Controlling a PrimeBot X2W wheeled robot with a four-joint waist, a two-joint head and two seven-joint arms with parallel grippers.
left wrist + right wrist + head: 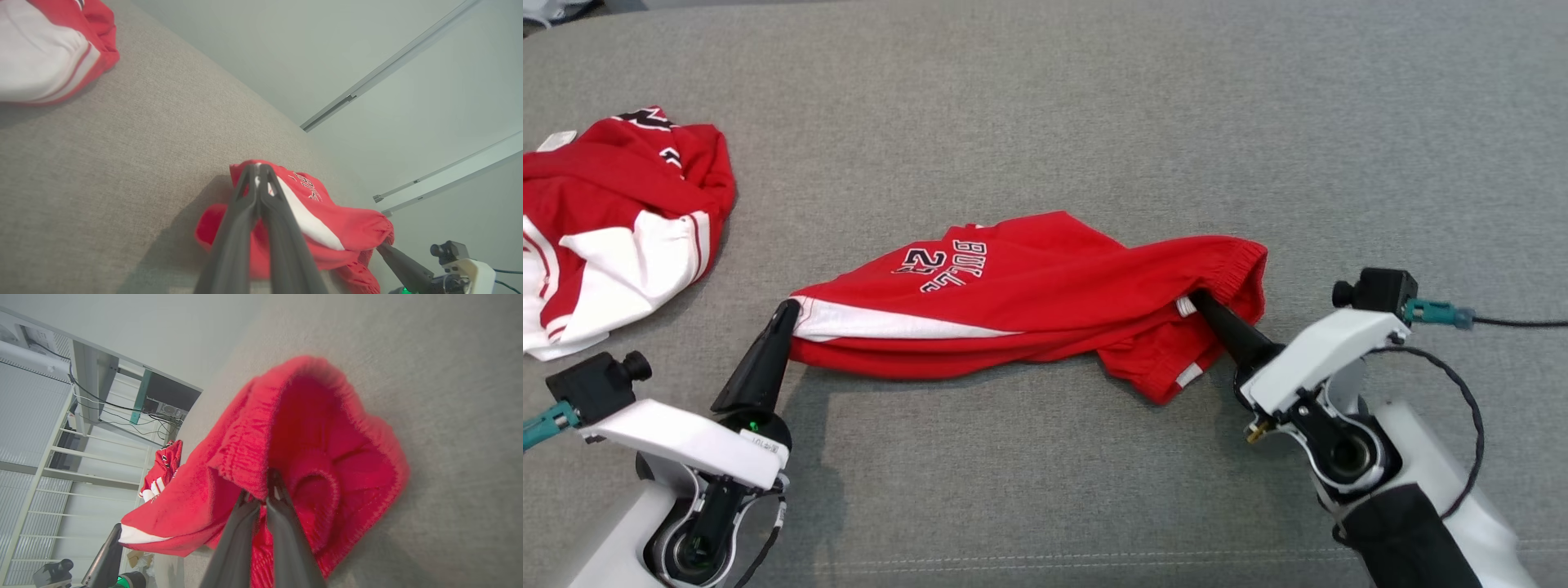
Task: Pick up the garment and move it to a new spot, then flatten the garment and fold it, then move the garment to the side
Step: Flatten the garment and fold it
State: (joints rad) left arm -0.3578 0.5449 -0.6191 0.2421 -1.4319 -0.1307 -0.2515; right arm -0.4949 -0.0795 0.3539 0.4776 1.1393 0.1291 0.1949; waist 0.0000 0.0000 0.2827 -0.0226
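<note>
Though upside down, "BULL" reads on the crumpled red-and-white fabric shorts (1045,302), stretched mid-scene over the grey woven surface (1094,122). The left gripper (788,309) clamps their white-striped end, the right gripper (1196,300) their waistband.

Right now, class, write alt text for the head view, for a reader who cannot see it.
A red garment with a white stripe is stretched across a grey fabric surface, left jaws shut on its striped end, right jaws on its elastic edge. Another red and white garment lies crumpled at far left.
</note>
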